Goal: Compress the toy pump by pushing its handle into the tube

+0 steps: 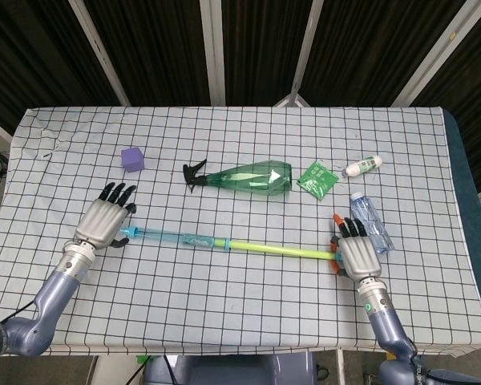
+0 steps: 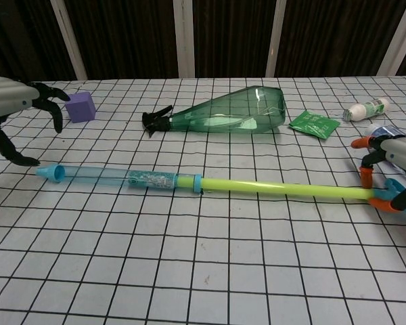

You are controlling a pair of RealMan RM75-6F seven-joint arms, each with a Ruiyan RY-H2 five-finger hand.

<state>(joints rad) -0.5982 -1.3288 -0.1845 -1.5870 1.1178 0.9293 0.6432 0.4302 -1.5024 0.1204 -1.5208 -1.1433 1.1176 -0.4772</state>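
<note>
Lying across the bench (image 1: 240,321), the toy pump (image 1: 224,241) is pointing left, fully extended. The right hand (image 1: 357,255) is gripping its blue handle (image 2: 382,200) at the right end. The left hand (image 1: 103,223) is hovering over the tube's blue tip (image 2: 52,172), fingers spread, holding nothing.

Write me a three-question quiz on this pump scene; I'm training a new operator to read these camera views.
1. True or false: the yellow rod is already fully inside the blue tube.
2. Which hand is at the pump's blue handle: A) left hand, B) right hand?
3. Fill in: the purple cube lies on the same side of the table as the robot's ____ hand.

Key: 1 false, most of the rod is exposed. 2 B. 3 left.
</note>
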